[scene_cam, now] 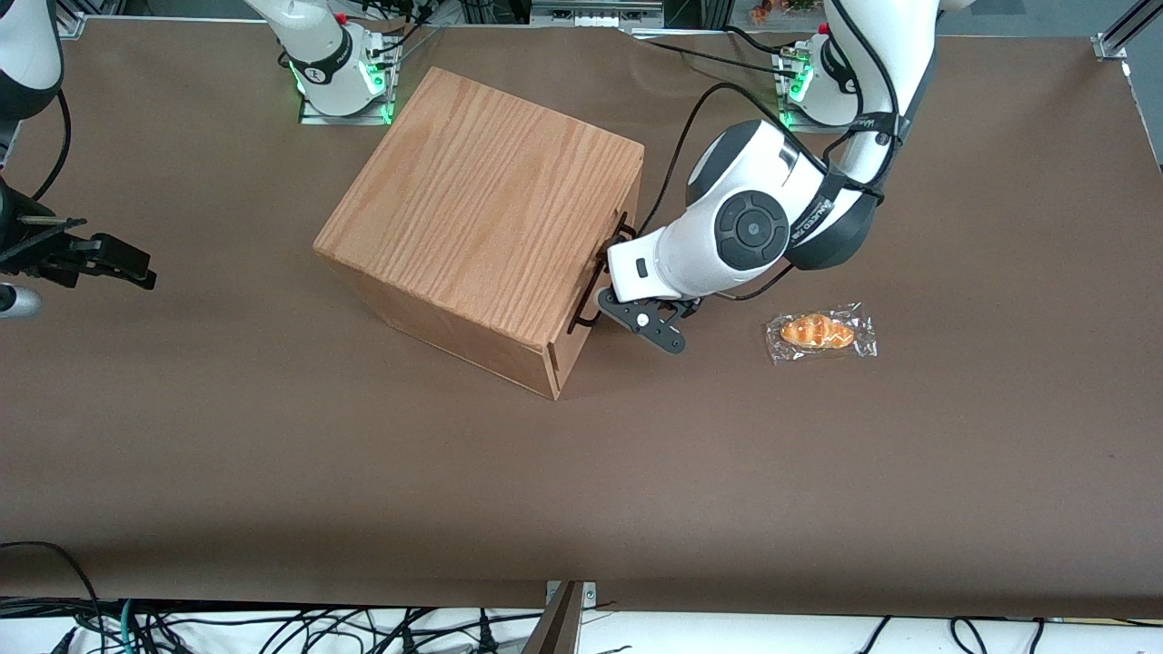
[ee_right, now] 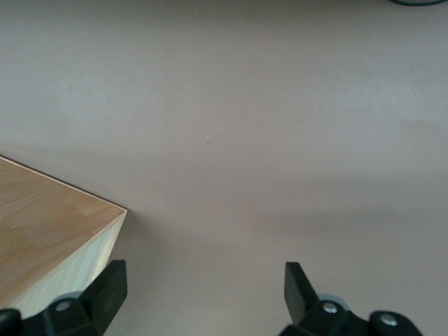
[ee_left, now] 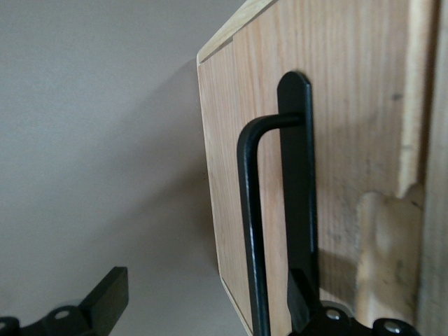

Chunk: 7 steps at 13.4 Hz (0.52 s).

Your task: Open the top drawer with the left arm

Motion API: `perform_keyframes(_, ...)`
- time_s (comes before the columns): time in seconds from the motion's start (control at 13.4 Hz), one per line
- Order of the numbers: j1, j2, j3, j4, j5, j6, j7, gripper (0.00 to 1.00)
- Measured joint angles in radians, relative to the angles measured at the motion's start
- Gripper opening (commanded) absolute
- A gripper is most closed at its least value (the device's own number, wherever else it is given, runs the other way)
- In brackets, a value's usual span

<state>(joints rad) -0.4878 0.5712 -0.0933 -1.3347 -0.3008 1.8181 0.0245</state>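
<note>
The oak-grain cabinet [scene_cam: 491, 200] stands mid-table with its front turned toward the working arm's end. The top drawer [ee_left: 234, 175] shows as a light-wood front panel that sits about flush with the cabinet. Its thin black bar handle [ee_left: 250, 231] runs along the panel, and in the front view the handle [scene_cam: 581, 313] is a dark line at the cabinet's front edge. The left arm [scene_cam: 750, 227] reaches down to it. My gripper [ee_left: 203, 308] is open and straddles the bar, one finger [ee_left: 105, 301] out over the table and the other finger [ee_left: 302, 308] against the panel. In the front view the gripper [scene_cam: 607, 265] is pressed to the cabinet front.
A wrapped bread roll [scene_cam: 820, 331] lies on the brown table [scene_cam: 581, 490] beside the left arm, toward the working arm's end. Cables trail along the table edge nearest the front camera.
</note>
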Motion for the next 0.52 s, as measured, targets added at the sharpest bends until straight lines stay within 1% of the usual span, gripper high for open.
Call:
perform_keyframes(0.3,-0.008,0.02,0.001,0.0,0.003,0.014,0.002,1.0)
perform_keyframes(0.52,-0.01,0.026,0.002,-0.002,0.035,0.016,0.004,1.0)
